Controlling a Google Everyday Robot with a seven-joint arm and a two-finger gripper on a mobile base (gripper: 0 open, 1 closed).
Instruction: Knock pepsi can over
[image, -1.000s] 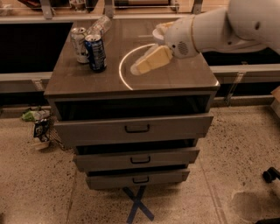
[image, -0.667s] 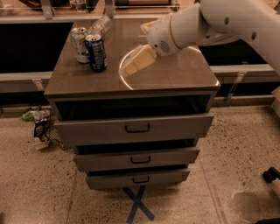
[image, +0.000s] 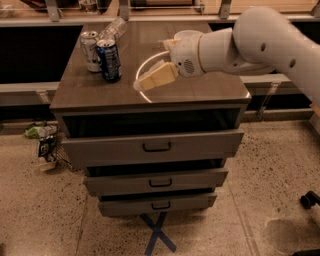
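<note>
The pepsi can, blue with a silver top, stands upright on the left side of the cabinet top. My gripper hangs over the middle of the top, to the right of the can and a short gap away from it. Its cream-coloured fingers point left toward the can. The white arm reaches in from the upper right.
A silver-white can stands just left of and behind the pepsi can. A clear plastic bottle lies behind both. The cabinet has three drawers partly pulled out. Litter lies on the floor at the left.
My gripper and arm have moved left across the cabinet top, closer to the pepsi can. The cans and bottle have not moved.
</note>
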